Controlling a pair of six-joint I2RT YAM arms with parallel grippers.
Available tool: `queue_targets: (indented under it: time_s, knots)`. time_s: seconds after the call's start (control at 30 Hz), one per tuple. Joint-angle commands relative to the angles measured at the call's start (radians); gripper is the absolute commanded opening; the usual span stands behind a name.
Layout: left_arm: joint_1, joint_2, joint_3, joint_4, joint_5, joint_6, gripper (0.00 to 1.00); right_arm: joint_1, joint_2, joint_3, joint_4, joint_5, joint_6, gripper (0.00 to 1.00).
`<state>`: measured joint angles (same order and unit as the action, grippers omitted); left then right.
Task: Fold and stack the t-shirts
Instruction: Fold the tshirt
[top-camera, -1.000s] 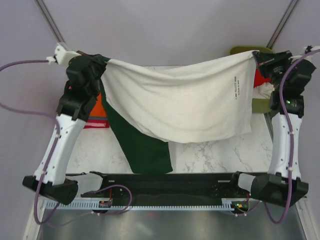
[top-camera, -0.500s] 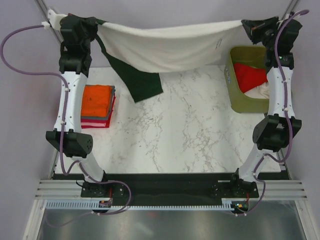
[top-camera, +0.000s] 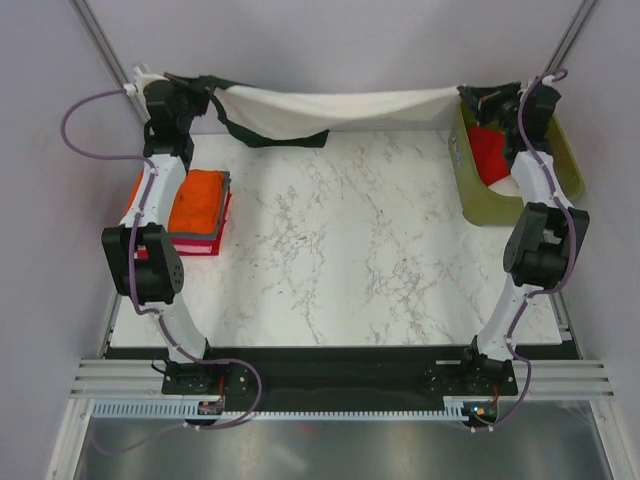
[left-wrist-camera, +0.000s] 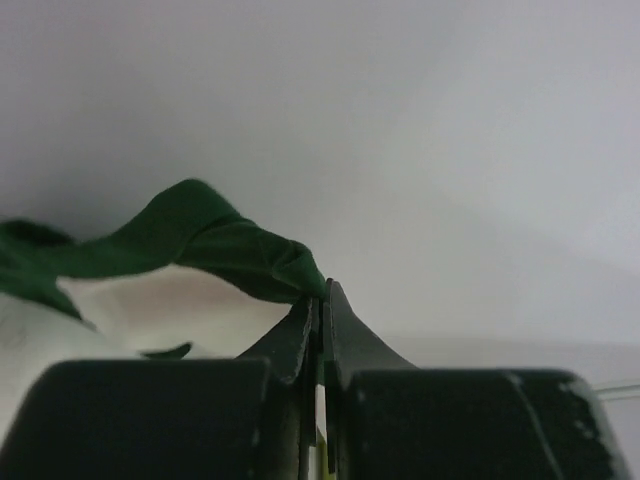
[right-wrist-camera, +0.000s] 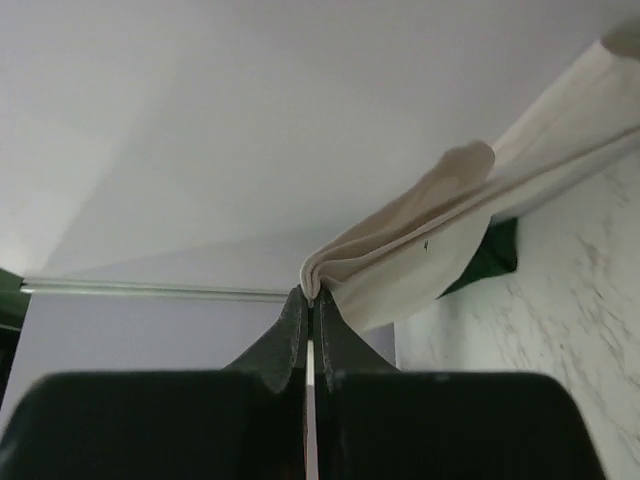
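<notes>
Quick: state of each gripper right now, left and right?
Left gripper: closed, holding the cream cotton t-shirt with dark green sleeves by its green end.
Right gripper: closed, holding the same t-shirt by a cream edge.

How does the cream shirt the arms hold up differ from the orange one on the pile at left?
The cream t-shirt is cream with dark green parts; the orange t-shirt is plain orange. The cream t-shirt hangs stretched between the left gripper and right gripper; the orange t-shirt lies folded atop a stack. Both are soft cloth.
</notes>
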<state>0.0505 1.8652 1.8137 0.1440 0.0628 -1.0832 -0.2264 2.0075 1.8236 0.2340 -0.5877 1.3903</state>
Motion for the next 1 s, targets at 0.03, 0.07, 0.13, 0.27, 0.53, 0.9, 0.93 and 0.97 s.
queue_targets:
  time_s: [0.03, 0.07, 0.13, 0.27, 0.53, 0.9, 0.93, 0.97]
  knots:
    - [0.005, -0.138, -0.341, 0.256, 0.057, -0.049, 0.02, -0.007, -0.059, -0.217, 0.136, -0.06, -0.057, 0.0]
    - [0.005, -0.153, -0.39, 0.291, 0.051, -0.053, 0.02, -0.007, -0.064, -0.252, 0.148, -0.063, -0.066, 0.0]
    - [0.002, -0.182, -0.5, 0.299, 0.057, -0.049, 0.02, -0.007, -0.064, -0.345, 0.165, -0.067, -0.091, 0.0]
    - [-0.005, -0.218, -0.669, 0.382, 0.072, -0.076, 0.02, -0.007, -0.056, -0.463, 0.191, -0.064, -0.112, 0.0]
    - [-0.009, -0.314, -0.847, 0.379, 0.08, -0.041, 0.02, -0.008, -0.13, -0.601, 0.16, -0.049, -0.188, 0.0]
    - [-0.037, -0.397, -0.772, 0.171, 0.02, 0.089, 0.02, -0.004, -0.263, -0.559, -0.087, 0.038, -0.353, 0.0]
    - [-0.038, -0.403, -0.775, 0.154, -0.001, 0.097, 0.02, -0.004, -0.276, -0.567, -0.094, 0.042, -0.356, 0.0]
    - [-0.038, -0.414, -0.775, 0.135, -0.006, 0.1, 0.02, -0.004, -0.294, -0.582, -0.101, 0.049, -0.361, 0.0]
